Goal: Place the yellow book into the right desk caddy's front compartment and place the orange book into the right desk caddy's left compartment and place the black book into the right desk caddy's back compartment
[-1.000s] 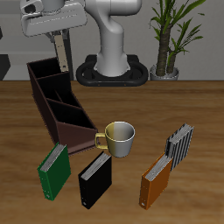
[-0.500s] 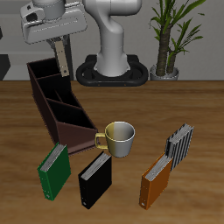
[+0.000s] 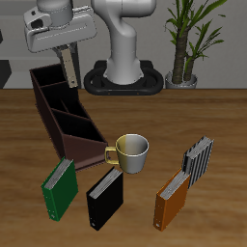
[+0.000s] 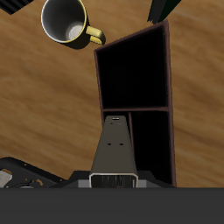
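Observation:
My gripper is shut on the yellow book, a thin slab that hangs tilted just above the back end of the right desk caddy. In the wrist view the yellow book points down over the caddy's dark compartments, above a partition. The orange book stands near the table's front edge. The black book stands near that edge too, in front of the caddy's low slanted end.
A green book stands beside the black book. A white and yellow mug sits next to the caddy's low end. A black-and-white striped book stands behind the orange one. A potted plant is at the back.
The gripper has sunk a little with the yellow book, bringing its lower end closer to the caddy's back rim. Nothing on the table has moved.

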